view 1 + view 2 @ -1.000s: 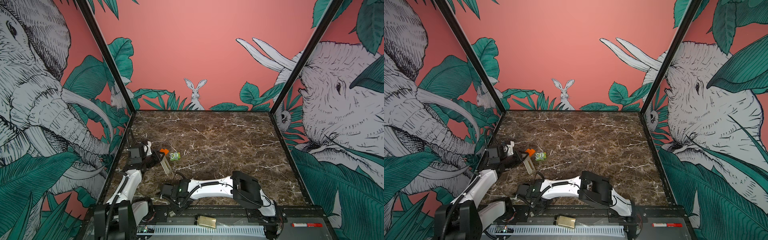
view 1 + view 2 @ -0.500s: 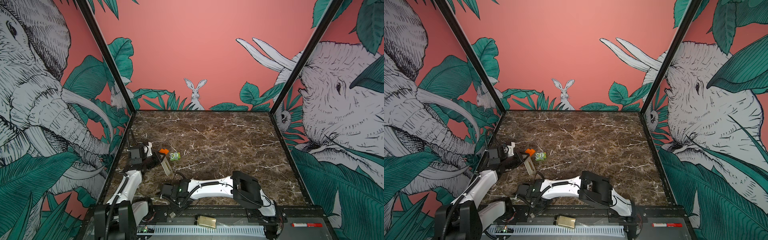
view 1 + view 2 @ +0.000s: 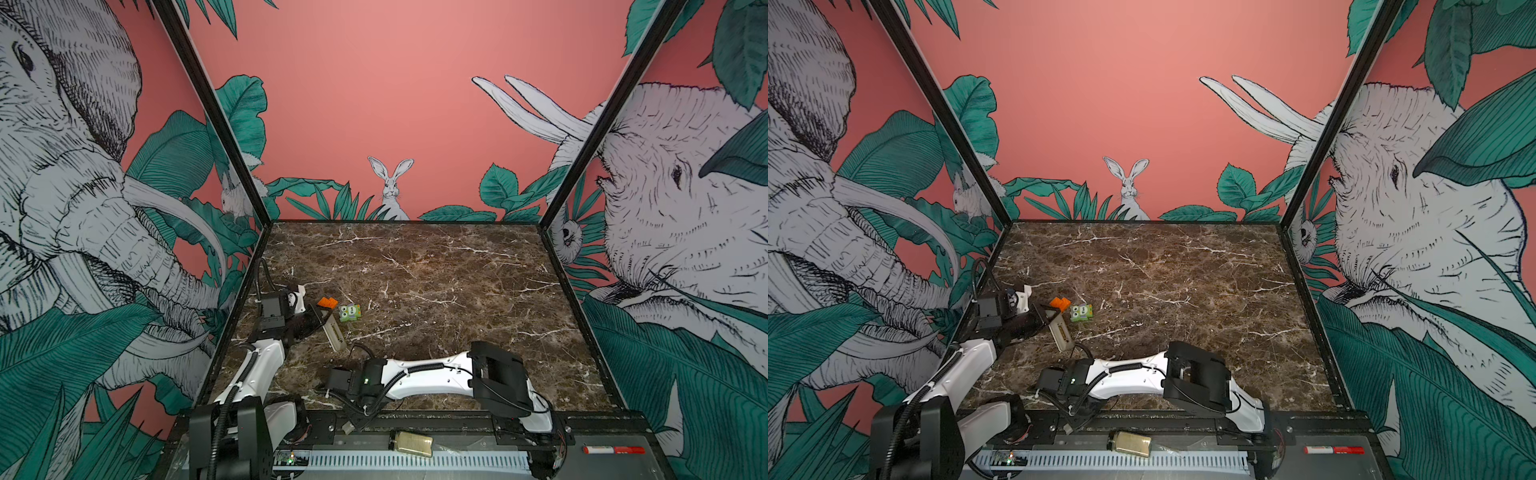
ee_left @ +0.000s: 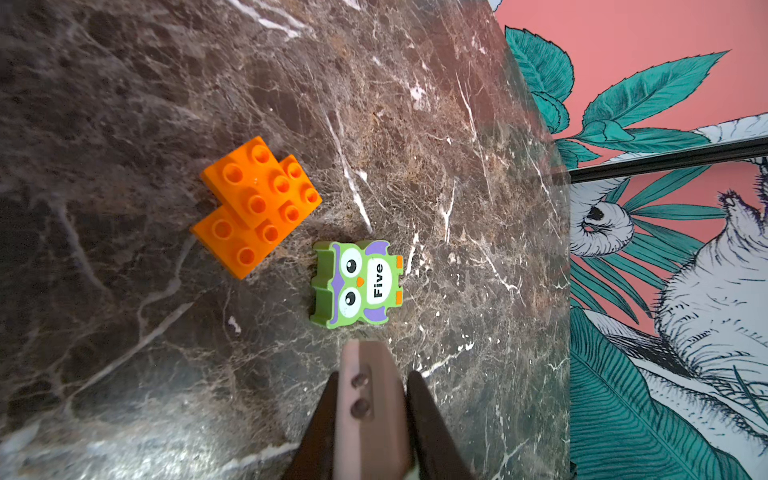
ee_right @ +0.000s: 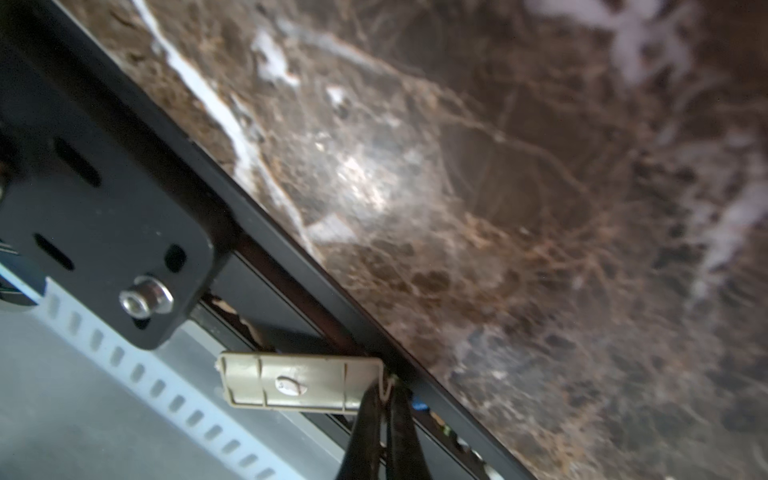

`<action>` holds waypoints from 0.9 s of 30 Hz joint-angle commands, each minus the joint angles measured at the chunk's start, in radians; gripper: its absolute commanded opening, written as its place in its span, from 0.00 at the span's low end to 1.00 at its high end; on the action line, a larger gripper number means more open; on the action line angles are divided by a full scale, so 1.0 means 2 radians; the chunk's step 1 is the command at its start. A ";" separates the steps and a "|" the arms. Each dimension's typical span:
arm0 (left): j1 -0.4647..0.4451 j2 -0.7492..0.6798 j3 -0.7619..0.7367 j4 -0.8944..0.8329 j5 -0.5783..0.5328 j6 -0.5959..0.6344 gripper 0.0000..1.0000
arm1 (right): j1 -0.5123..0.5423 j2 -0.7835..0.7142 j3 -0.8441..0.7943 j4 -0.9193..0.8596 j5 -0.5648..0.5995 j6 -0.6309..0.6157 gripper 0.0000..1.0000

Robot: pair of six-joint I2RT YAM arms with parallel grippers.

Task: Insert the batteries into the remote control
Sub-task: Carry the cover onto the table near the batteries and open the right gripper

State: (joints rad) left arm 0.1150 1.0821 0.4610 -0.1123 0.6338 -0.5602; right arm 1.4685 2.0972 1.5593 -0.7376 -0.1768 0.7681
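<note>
On marble tabletop (image 3: 436, 266): clamps remote control (image 3: 336, 336) in left gripper (image 4: 374, 376), pinches beige cover (image 5: 291, 384) in right gripper (image 5: 384, 392); finds no batteries; judges loading undone.

Robot lab test booth, jungle-mural walls (image 3: 395, 83), marble-look tabletop (image 3: 436, 270)

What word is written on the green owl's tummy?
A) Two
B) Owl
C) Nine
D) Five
D: in the left wrist view the white tummy of the green owl block reads "Five". The block lies flat, beside the orange bricks.
</note>
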 commanded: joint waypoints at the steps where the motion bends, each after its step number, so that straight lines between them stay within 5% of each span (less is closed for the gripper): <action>1: 0.002 0.001 -0.007 0.026 0.016 -0.002 0.00 | -0.005 -0.040 -0.016 0.012 0.022 -0.009 0.00; 12: -0.007 0.052 -0.006 0.088 0.062 -0.030 0.00 | -0.040 -0.098 -0.063 0.009 0.033 -0.027 0.00; 27: -0.096 0.034 -0.008 0.074 0.053 -0.004 0.00 | -0.150 -0.269 -0.216 -0.079 0.051 -0.113 0.00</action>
State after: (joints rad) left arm -0.0479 1.1698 0.4572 0.0017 0.7216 -0.5766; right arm 1.1938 1.6127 1.1652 -0.8284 -0.1085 0.5900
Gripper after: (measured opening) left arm 0.229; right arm 0.048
